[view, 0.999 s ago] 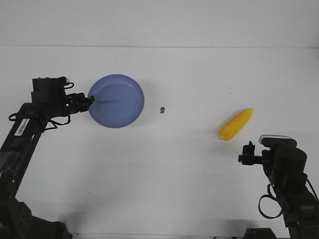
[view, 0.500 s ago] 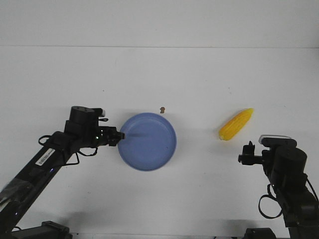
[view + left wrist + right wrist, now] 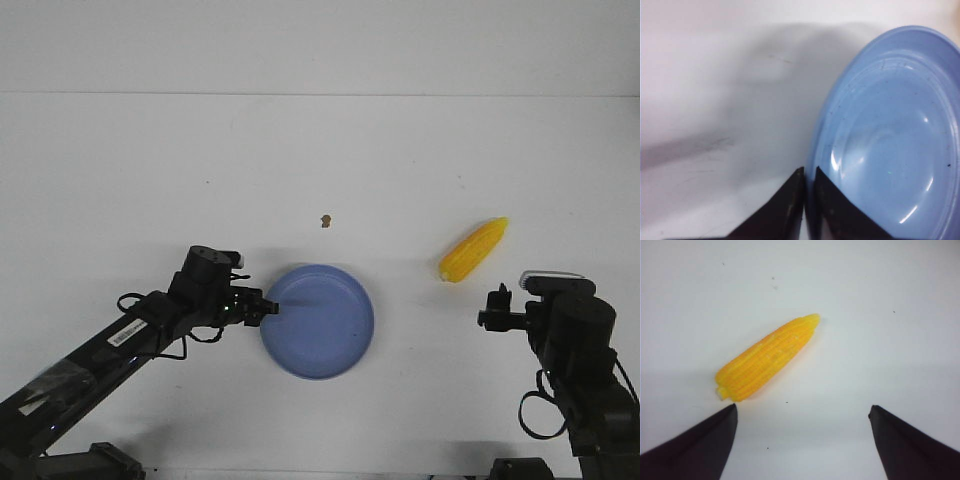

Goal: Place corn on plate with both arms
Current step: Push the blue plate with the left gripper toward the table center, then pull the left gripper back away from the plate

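Observation:
The periwinkle-blue plate [image 3: 322, 325] lies near the table's middle front. My left gripper [image 3: 270, 308] is shut on its left rim; the left wrist view shows the two black fingers [image 3: 790, 200] pinching the plate's edge [image 3: 880, 150]. The yellow corn cob [image 3: 473, 250] lies on the table to the right, slanted, tip pointing away to the right. My right gripper [image 3: 497, 305] is open and empty just in front of the corn. In the right wrist view the corn [image 3: 767, 357] lies beyond the wide-open fingertips [image 3: 715, 435], nearer one of them.
A tiny brown speck [image 3: 325, 221] lies on the white table behind the plate. The table's far edge meets a white wall at the back. Both arm bases sit at the front corners.
My left arm has carried the plate from the far left toward the middle front of the table, rim still pinched. The right arm and the corn have not moved.

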Available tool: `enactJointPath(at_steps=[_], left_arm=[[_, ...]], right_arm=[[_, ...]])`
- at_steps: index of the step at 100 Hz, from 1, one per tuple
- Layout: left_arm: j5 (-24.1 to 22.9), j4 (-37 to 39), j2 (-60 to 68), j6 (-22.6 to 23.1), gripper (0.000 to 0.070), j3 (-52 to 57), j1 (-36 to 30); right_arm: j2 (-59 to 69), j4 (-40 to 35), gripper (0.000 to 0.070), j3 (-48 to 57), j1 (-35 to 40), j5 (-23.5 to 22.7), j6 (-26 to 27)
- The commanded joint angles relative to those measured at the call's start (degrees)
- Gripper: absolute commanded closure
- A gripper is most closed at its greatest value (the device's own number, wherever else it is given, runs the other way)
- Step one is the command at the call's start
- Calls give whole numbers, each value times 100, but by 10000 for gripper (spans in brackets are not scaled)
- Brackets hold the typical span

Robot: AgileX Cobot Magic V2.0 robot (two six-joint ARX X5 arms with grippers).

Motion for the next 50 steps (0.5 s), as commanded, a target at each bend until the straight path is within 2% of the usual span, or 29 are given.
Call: enactJointPath(at_steps=[1,45,50], left_arm=[[9,59,201,-55,695,52,-52],[11,221,619,-55,681,52,-186],[11,210,619,-55,647,50,-188]], right_arm=[[28,55,143,90,7,-7,114],[28,55,143,90,7,-4,114],[28,55,143,90,7,-4,114]])
